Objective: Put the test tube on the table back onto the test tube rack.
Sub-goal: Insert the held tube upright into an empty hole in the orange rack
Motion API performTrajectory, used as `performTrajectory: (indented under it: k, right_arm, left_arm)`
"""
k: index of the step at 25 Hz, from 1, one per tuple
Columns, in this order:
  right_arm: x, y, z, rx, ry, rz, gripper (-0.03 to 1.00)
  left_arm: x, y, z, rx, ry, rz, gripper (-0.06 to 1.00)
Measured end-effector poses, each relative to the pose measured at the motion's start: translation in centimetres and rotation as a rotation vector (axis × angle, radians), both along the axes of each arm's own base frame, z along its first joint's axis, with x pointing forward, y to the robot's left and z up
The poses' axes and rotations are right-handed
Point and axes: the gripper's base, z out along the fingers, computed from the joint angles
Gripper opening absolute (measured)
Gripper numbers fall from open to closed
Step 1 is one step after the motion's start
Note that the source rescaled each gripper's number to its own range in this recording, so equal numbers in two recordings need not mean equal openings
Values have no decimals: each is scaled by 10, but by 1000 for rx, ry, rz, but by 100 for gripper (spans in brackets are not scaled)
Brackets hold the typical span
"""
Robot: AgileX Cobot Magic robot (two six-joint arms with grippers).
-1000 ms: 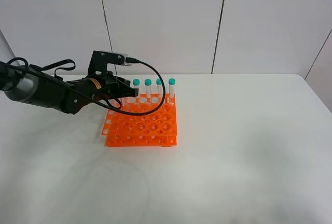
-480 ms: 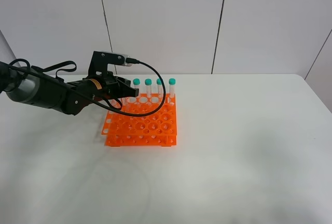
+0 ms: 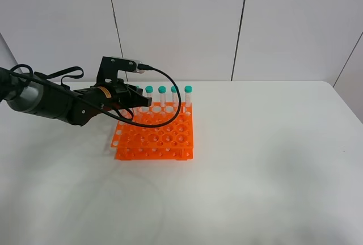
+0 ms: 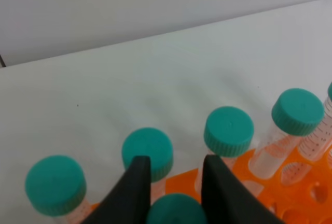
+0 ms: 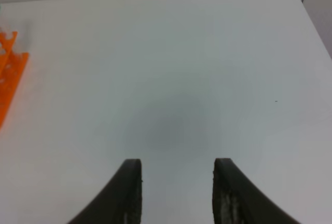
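So the left pincer (image 4: pixel 174 175) is clamped on the slim clear test tube with the teal-green screw cap (image 4: pixel 176 209), cap peeking out between the two black fingers at the bottom centre of the left wrist view. In the overhead shot that pincer (image 3: pixel 140 101) sits at the upper left corner of the bright orange two-tier plastic rack (image 3: pixel 154 133), right by the row of five other teal-capped tubes (image 3: pixel 168 90) standing along the rack's back edge.

The right pincer (image 5: pixel 176 193) hangs partly spread over bare white surface (image 5: pixel 207 79), holding nothing, well apart from everything.

Looks to me like the tube is going down into a hole, or nearly there. I can't tell from these shots whether the tip is already seated in both tiers. The neighbouring caps are really close to the fingers, so I'd keep the tube dead vertical, push straight down, then spread the fingers only a little and lift straight up. Any sideways drift probably knocks a neighbour or tips the light rack.
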Motion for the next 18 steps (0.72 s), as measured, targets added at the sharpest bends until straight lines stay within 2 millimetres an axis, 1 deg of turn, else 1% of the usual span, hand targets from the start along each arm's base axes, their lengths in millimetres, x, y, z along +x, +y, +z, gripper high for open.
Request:
performTrajectory:
  k: [4, 10, 18]
  right_arm:
    - [0, 0, 0, 0, 0, 0, 39]
    - [0, 0, 0, 0, 0, 0, 39]
    - [0, 0, 0, 0, 0, 0, 39]
  left_arm:
    - [0, 0, 0, -3, 4, 2, 0]
    - [-7, 2, -7, -8, -5, 0, 0]
    - [-8, 2, -7, -9, -8, 0, 0]
